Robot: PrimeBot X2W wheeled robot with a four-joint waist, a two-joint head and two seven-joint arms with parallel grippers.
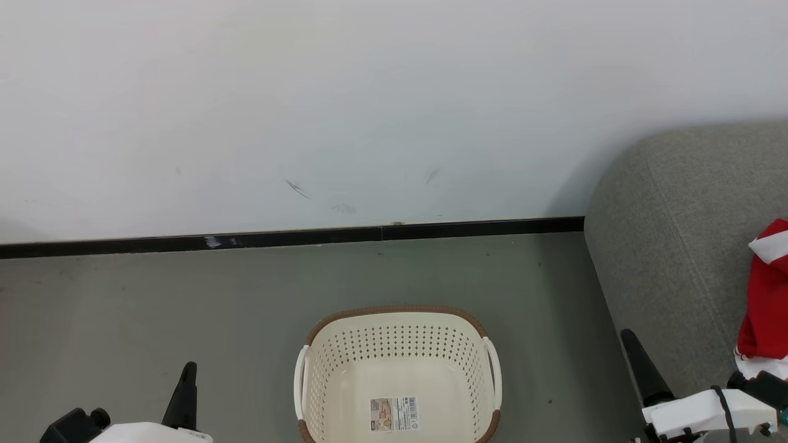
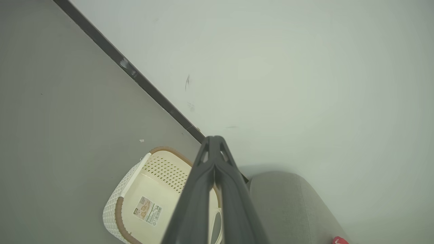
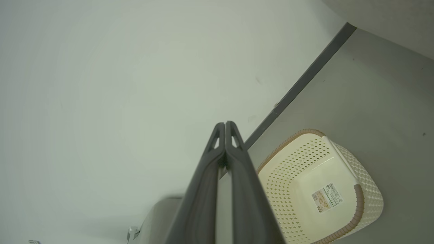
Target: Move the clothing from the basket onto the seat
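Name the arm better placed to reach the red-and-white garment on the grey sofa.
Right, probably. The shut right claw hovers by the grey fabric sofa, close to the red-and-white garment; the left claw is across the empty cream perforated plastic basket, farther away.

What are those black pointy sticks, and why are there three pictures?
The sticks are a robot's two grippers, its hands. One picture comes from a camera on its head: the left gripper is lower left, the right gripper lower right. The other two come from wrist cameras looking along the fingers. Both grippers are pinched shut, holding nothing. On the grey floor stands a cream laundry basket with a barcode sticker inside. Red and white clothing lies on the grey sofa.
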